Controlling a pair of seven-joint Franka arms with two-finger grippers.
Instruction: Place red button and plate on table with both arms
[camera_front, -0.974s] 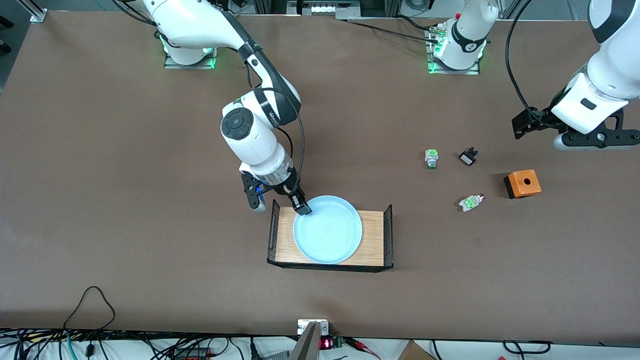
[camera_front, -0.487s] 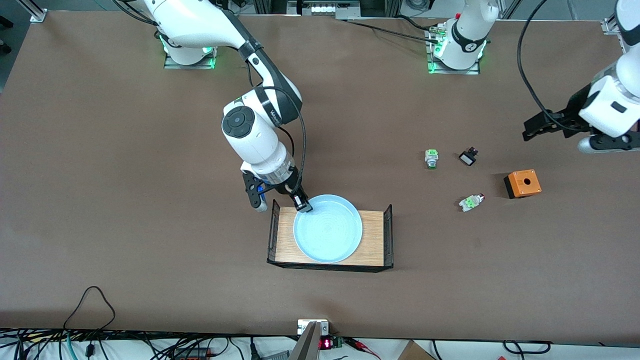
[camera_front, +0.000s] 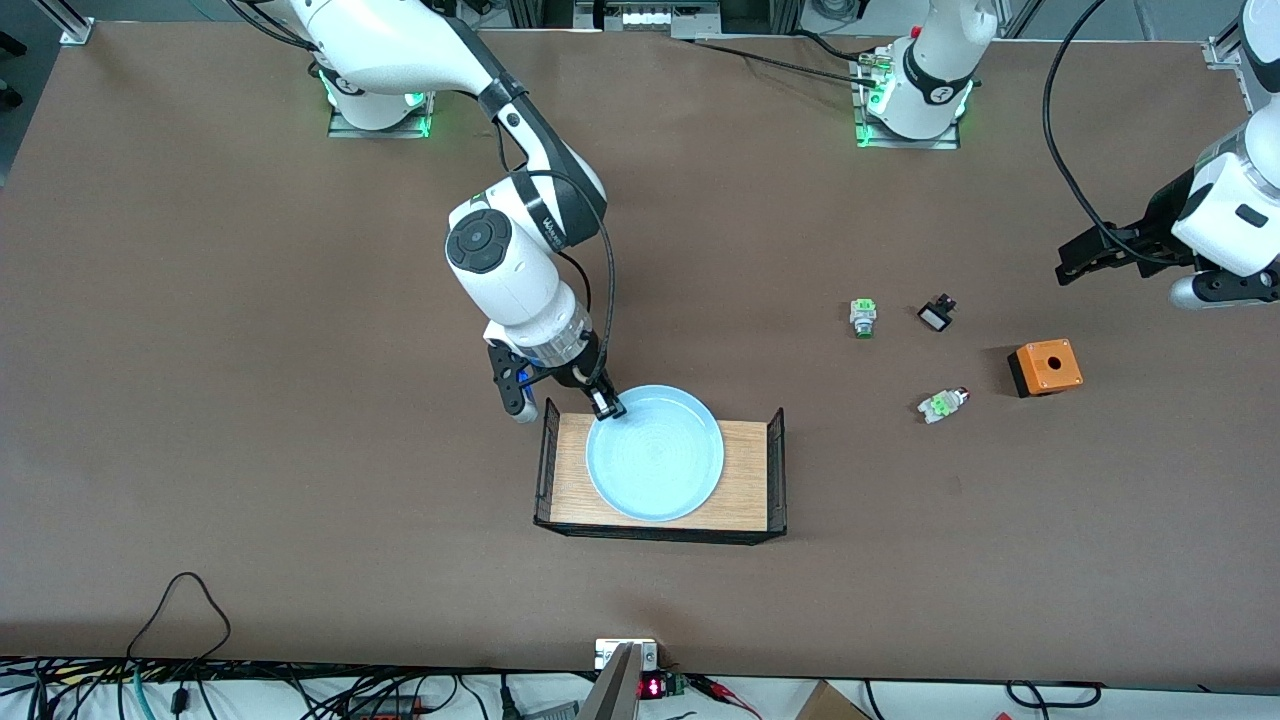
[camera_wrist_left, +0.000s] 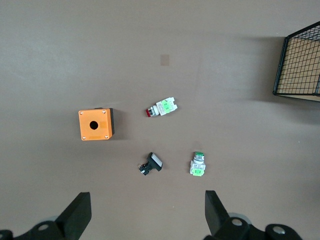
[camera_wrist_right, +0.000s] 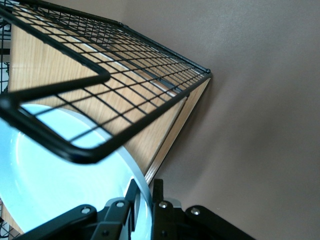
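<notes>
The right gripper (camera_front: 606, 405) has its jaws clamped on the rim of the plate (camera_front: 655, 467), at the edge toward the robots, probably because only the raised rim offers a thin lip to pinch. The plate sits on the shelf (camera_front: 752, 478), so it looks not yet moved onto the counter (camera_front: 250, 350). The left gripper (camera_wrist_left: 145, 220), jaws spread wide, hovers over bare counter at the left arm's end. The red button (camera_front: 942, 404) lies on the counter near the orange box (camera_front: 1045, 367).
</notes>
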